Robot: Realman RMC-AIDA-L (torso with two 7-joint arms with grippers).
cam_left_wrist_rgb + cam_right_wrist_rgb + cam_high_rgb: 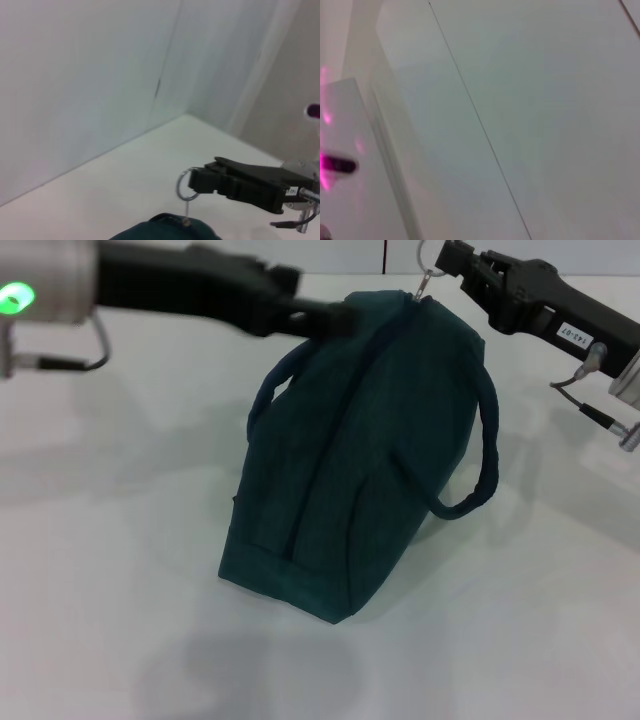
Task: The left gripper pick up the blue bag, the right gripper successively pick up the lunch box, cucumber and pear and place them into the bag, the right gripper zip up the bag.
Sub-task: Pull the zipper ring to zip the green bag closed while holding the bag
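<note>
The blue bag hangs tilted over the white table, its lower end resting on the tabletop and its two loop handles hanging at the sides. My left gripper is open near the bag's upper edge on the left. At the bag's top end, my right gripper is shut on the ring zipper pull. The left wrist view shows the right gripper holding the ring just above the bag's top. The zipper line looks closed. The lunch box, cucumber and pear are out of view.
Bare white tabletop surrounds the bag on all sides. A pale wall stands behind the table's far edge. The right wrist view shows only wall panels and a pink glow at one edge.
</note>
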